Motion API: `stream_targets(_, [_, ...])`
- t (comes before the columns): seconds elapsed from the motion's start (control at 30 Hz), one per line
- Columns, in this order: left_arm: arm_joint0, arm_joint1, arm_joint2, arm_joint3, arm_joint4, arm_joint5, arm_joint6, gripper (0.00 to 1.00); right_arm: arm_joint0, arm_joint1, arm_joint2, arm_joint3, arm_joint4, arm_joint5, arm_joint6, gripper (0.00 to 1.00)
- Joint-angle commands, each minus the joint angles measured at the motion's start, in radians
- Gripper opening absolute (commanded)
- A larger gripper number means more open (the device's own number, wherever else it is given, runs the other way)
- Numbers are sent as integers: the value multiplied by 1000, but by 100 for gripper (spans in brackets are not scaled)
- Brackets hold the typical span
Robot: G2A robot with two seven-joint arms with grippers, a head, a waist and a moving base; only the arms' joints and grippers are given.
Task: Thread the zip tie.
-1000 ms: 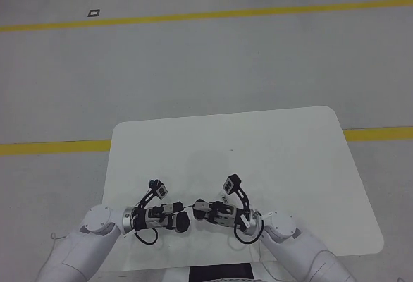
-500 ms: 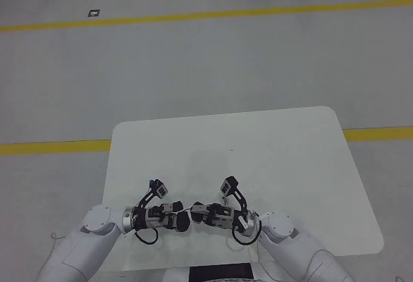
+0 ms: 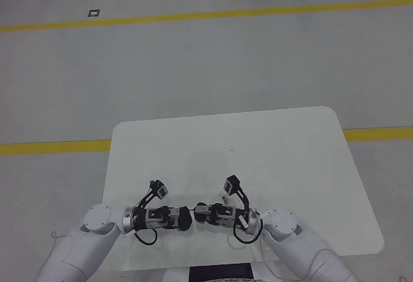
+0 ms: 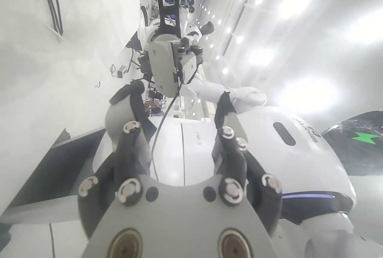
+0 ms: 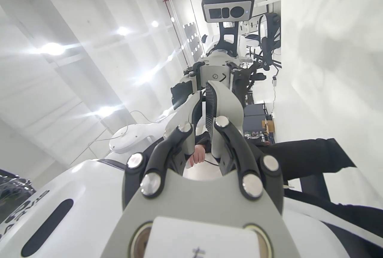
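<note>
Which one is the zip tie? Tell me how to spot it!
Over the near edge of the white rounded table, the left gripper and right gripper face each other. The thin black plastic zip tie runs from the shut right one between the open left one's spread fingers. It's the dark strand between the two grippers, far thinner than any finger.

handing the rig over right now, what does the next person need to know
Left gripper: open, fingers either side of the thin black zip tie, not gripping it.
Right gripper: shut on the tie's far end, close to and facing the left one, above the near edge of the white table.
Done: tie held up in the right gripper.
Left: threading; no closed loop can be made out.
</note>
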Motion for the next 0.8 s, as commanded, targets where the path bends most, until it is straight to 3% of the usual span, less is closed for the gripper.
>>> stream_targets(0.0, [0,0,1,0,-1,-1,0,25,1,3,3,-4,-18,9,2,0])
stream_targets(0.17, [1,2,4,1,1,-2,0,20,-3,10,12,-17,-49,23,8,0])
stream_targets(0.5, [3,6,7,-2,11,0,6,23,-10,25,30,-44,-93,50,45,0])
stream_targets(0.77, [8,9,7,-7,8,-1,12,19,-12,27,21,-54,-98,53,51,0])
